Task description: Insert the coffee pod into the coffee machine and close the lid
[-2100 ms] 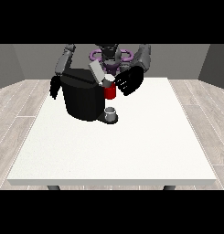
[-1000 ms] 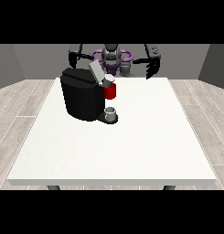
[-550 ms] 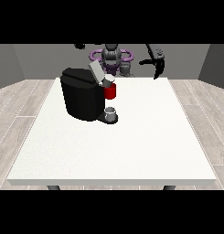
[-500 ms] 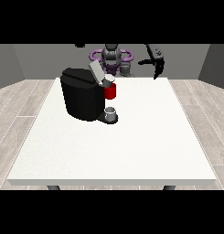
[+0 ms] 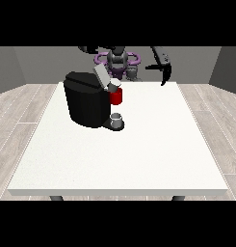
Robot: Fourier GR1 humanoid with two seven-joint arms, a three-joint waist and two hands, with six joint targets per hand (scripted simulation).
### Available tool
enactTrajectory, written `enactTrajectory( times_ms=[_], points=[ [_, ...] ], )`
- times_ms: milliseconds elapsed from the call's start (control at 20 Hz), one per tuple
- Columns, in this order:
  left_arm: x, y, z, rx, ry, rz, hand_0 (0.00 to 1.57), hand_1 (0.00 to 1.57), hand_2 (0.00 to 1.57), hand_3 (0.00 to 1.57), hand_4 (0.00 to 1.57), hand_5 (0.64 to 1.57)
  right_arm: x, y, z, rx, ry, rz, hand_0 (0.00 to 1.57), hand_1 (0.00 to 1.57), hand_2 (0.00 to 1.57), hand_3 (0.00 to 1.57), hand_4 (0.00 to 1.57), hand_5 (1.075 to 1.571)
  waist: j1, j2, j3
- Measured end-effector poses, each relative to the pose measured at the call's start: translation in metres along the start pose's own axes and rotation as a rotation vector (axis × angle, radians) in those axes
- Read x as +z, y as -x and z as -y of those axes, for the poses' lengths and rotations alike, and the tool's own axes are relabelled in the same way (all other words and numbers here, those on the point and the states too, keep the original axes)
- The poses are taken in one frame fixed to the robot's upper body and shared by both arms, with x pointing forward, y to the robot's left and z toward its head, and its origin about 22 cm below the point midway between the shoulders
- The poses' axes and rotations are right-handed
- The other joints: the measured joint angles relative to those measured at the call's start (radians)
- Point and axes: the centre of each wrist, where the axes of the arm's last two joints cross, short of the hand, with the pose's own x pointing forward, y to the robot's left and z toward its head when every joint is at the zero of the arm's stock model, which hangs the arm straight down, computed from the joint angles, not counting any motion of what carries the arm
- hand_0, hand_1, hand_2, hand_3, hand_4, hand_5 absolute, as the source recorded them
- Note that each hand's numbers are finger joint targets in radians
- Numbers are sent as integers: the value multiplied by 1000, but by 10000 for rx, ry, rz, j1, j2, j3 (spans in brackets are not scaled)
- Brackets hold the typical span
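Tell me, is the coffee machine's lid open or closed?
Open. The grey lid sticks up at a slant above the black coffee machine, not lying flat on it.

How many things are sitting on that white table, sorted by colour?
Black: 1, the coffee machine, its grey lid tilted up
Red: 1, the red part at the machine's front
Grey: 1, the small cup on the machine's base
Total: 3

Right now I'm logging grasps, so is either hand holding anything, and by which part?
Nothing is held. The hand at the view's right hangs in the air, away from the coffee machine; the other hand is raised above it.
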Motion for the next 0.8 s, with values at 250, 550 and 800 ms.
enactTrajectory(
  times_ms=[250, 550, 800],
  points=[
    [0, -12, 4, 42, 319, 499, 0, 0, 0, 0, 205, 1571, -24, -10, 4, 626, 362, 264, 0, 0, 0, 0, 225, 1571, 353, 549, 1],
    [-8, -35, 7, -256, 625, 1287, 0, 0, 0, 0, 356, 1571, -51, -6, 18, 1038, 950, 355, 0, 0, 0, 0, 350, 1571, 749, 1218, 1],
    [-1, -43, 5, -450, 611, 1571, 0, 0, 0, 0, 376, 1571, -67, -1, 42, 1127, 1457, 264, 0, 0, 0, 0, 369, 1571, 869, 1564, 1]
  ],
)
